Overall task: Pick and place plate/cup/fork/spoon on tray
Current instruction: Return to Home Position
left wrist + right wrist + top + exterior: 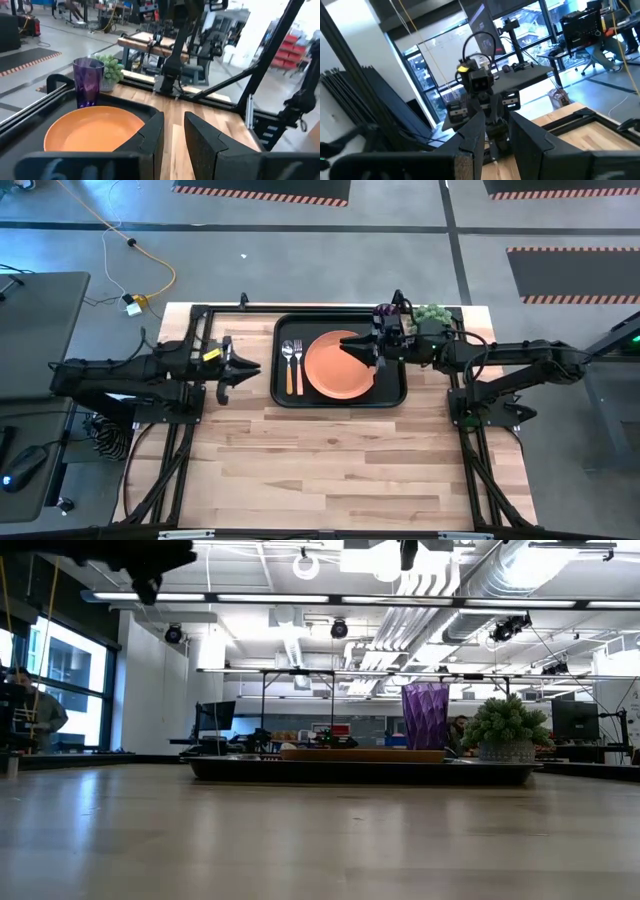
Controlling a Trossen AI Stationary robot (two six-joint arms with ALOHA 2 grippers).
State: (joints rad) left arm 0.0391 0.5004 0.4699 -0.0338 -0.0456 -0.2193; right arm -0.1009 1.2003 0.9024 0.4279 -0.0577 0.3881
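From above, the left gripper (250,370) hung over the bare worktop (330,470) just beside the tray (392,402), holding nothing. The right gripper (352,348) hovered over the plate (335,370), which lay flat in the tray's middle. The fork (287,366) and the spoon (298,366) lay side by side left of the plate, the spoon on the left and the fork on the right. The right arm hid most of the cup (384,312).

At worktop level, the tray (360,772) showed edge-on with only the plate's rim (362,754) above it. The cup (426,715) stood upright beside a plant (505,725). The left gripper was cut off at the top.

Past the left gripper (174,117), its jaws stood a narrow gap apart and empty, with the plate (90,131) and the cup (87,82) beyond.

Past the right gripper (496,120), its jaws stood likewise slightly apart, gripping nothing.
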